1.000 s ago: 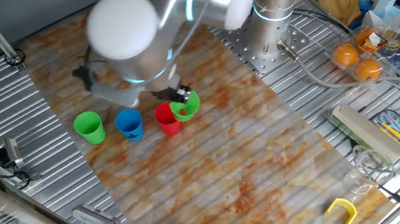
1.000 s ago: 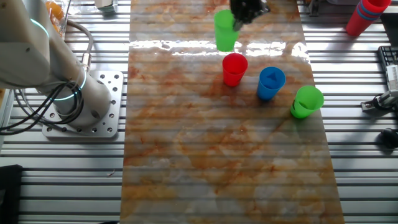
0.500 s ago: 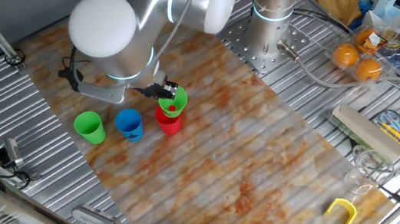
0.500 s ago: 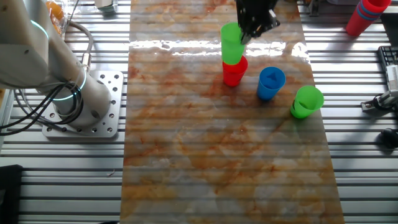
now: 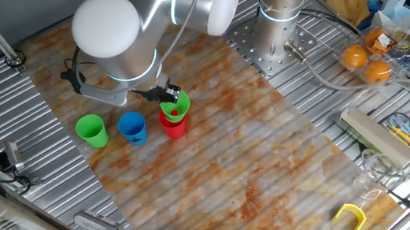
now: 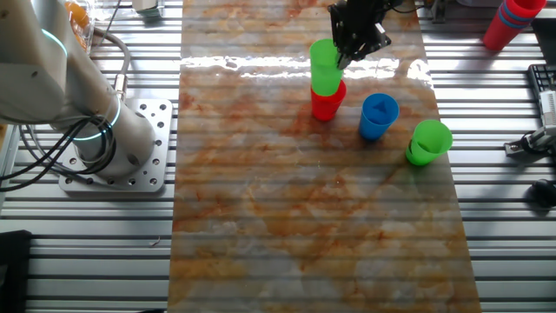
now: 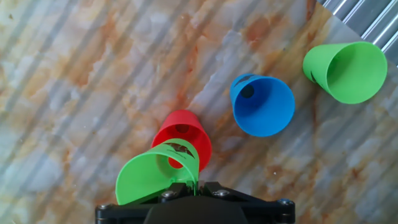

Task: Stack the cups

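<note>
My gripper (image 5: 168,94) (image 6: 347,48) (image 7: 193,184) is shut on the rim of a green cup (image 5: 176,103) (image 6: 325,66) (image 7: 152,174). The green cup hangs right above the red cup (image 5: 174,125) (image 6: 327,100) (image 7: 182,137), its bottom at or just inside the red cup's mouth. The blue cup (image 5: 133,128) (image 6: 379,116) (image 7: 263,105) stands beside the red one. The second green cup (image 5: 92,131) (image 6: 428,142) (image 7: 346,71) stands beyond the blue one. The three standing cups form a row on the marbled mat.
The robot base (image 5: 277,30) (image 6: 113,139) stands beside the mat. Oranges (image 5: 365,62) and clutter lie at the right in one fixed view. A red cup stack (image 6: 512,22) stands off the mat at the far corner.
The gripper carried the green cup sideways from beside the red cup to over it and lowered it onto the red cup's mouth. In the last half second it barely moved.
</note>
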